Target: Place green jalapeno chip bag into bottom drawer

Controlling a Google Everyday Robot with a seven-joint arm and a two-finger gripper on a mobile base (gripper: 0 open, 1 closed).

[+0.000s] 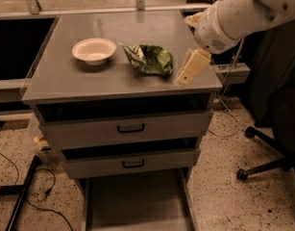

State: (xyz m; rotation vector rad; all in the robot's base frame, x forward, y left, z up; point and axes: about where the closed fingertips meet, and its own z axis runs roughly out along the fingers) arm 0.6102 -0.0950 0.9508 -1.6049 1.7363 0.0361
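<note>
The green jalapeno chip bag (150,59) lies crumpled on the grey cabinet top (65,78), right of centre. My gripper (192,67), cream-coloured on a white arm, hangs just to the right of the bag near the top's right edge, a small gap away from it and holding nothing that I can see. The bottom drawer (137,201) is pulled out at the foot of the cabinet, a flat grey tray with thin side rails and nothing in it.
A white round bowl (94,50) sits left of the bag. Two grey drawer fronts with black handles (130,128) are slightly ajar above the tray. An office chair base (267,158) stands on the right; cables and a black stand leg (22,191) lie on the left floor.
</note>
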